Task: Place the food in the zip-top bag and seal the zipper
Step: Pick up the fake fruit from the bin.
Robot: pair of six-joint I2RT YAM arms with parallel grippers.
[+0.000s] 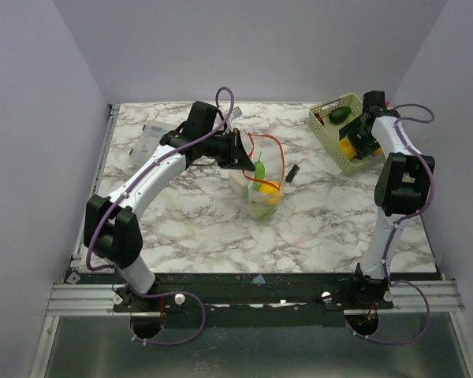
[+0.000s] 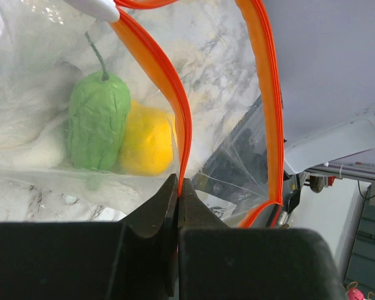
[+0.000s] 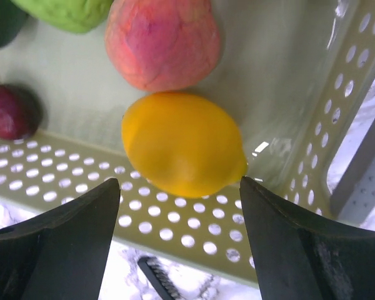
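The clear zip-top bag [image 1: 252, 185] stands mid-table with its mouth held open. My left gripper [image 1: 241, 150] is shut on the bag's orange-red zipper [image 2: 169, 94]. A green bumpy vegetable [image 2: 99, 119] and a yellow fruit [image 2: 147, 139] lie inside the bag. My right gripper [image 1: 353, 143] hangs open over the pale green basket [image 1: 331, 138]. Its fingers [image 3: 75, 231] straddle a yellow lemon [image 3: 182, 144] without touching it. A pink-red fruit [image 3: 162, 40], a green piece [image 3: 69, 11] and a dark red piece [image 3: 9, 112] also lie in the basket.
A small black object [image 1: 293, 172] lies on the marble between bag and basket. A dark green fruit [image 1: 340, 114] sits at the basket's far end. A clear plastic piece [image 1: 148, 138] lies at the far left. Grey walls enclose the table.
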